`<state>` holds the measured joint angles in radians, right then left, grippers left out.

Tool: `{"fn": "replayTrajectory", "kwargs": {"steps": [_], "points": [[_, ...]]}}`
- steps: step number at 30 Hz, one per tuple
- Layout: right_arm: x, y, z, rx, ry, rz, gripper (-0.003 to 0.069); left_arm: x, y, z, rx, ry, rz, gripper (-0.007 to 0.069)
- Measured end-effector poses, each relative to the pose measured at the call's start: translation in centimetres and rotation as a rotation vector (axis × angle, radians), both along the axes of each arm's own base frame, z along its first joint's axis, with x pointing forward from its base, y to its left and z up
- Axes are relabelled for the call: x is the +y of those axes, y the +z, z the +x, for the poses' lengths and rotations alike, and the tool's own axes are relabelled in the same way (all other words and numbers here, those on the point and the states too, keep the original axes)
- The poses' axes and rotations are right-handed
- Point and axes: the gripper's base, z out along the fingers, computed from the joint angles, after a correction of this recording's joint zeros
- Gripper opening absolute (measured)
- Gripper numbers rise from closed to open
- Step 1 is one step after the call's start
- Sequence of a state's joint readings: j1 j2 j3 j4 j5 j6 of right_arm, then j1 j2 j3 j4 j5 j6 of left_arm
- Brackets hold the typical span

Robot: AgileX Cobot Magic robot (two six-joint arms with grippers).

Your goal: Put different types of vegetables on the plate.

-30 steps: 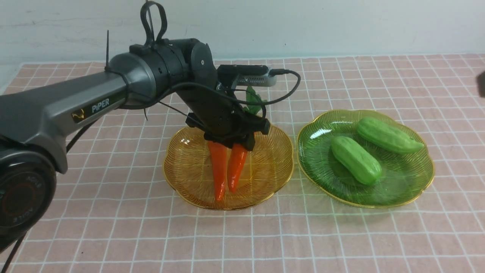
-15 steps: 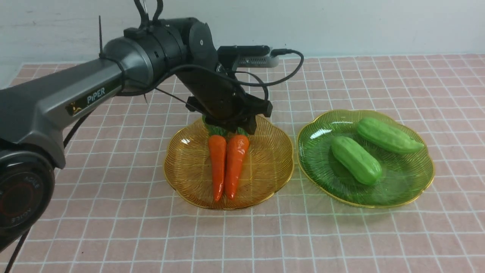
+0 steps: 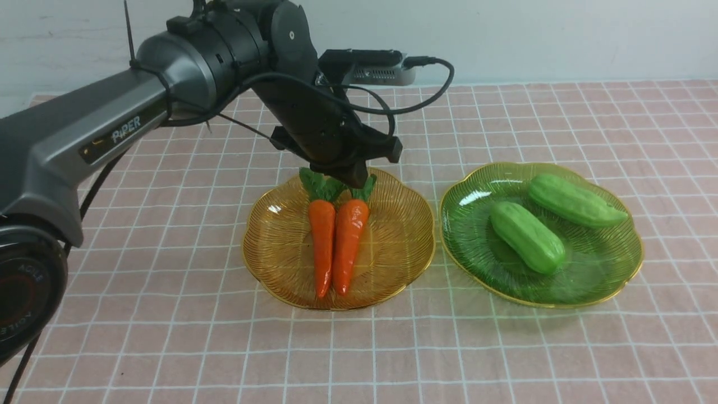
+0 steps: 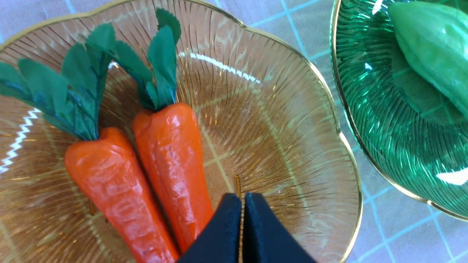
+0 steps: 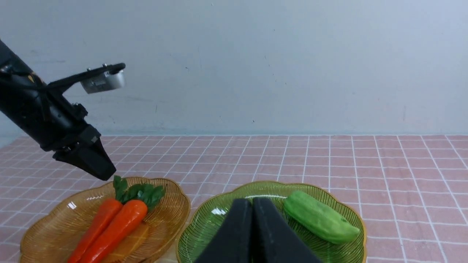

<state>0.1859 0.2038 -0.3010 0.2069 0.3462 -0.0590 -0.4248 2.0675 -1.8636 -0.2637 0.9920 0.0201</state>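
Two carrots (image 3: 348, 241) lying on amber plate (image 3: 395, 247), left pincer (image 3: 352, 178) above them, closed, empty, right pincer (image 5: 252, 210) closed, empty

Carrots (image 3: 348, 241) on left plate (image 3: 275, 252), cucumbers (image 3: 527, 235) on right plate (image 3: 606, 264).

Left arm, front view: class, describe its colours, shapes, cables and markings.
The left arm has a grey tapered link marked PiPER in white beside a small gold emblem, then black rounded wrist joints. Thin black cables loop around the wrist, one running to a slim camera bracketed above. The left gripper is black, tapering to a wedge.
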Motion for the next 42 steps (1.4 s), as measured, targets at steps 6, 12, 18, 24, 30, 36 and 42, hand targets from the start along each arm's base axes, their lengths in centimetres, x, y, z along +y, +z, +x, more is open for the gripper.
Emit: {"fn": "replayTrajectory", "kwargs": {"steps": [6, 12, 18, 24, 30, 36, 42], "points": [[0.1, -1.3, 0.2, 0.044, 0.001, -0.007, -0.0015, 0.2, 1.1, -0.3, -0.022, -0.002, -0.003, -0.0003], [-0.2, -2.3, -0.2, 0.036, -0.014, -0.042, -0.0015, 1.4, 5.6, -2.3, -0.098, -0.016, 0.016, -0.0003], [-0.8, -5.9, -1.0, 0.016, -0.082, -0.109, -0.0015, 2.5, 8.7, -4.1, -0.143, -0.024, 0.038, -0.0003], [-0.8, -10.0, -0.8, 0.123, -0.079, -0.129, -0.0015, 4.8, 14.2, -8.7, -0.182, -0.04, 0.053, -0.0003], [-0.9, -10.1, -0.8, 0.135, -0.107, -0.129, -0.0015, 8.1, 19.9, -15.1, -0.336, -0.02, 0.038, -0.0003], [-1.1, -10.1, -0.8, 0.138, -0.139, -0.127, -0.0015, 12.0, 19.5, -23.4, -0.365, -0.017, 0.042, -0.0003], [-1.1, -10.1, -0.8, 0.138, -0.139, -0.127, -0.0015, 14.8, 13.4, -29.3, -0.324, -0.013, 0.074, -0.0003]]}}
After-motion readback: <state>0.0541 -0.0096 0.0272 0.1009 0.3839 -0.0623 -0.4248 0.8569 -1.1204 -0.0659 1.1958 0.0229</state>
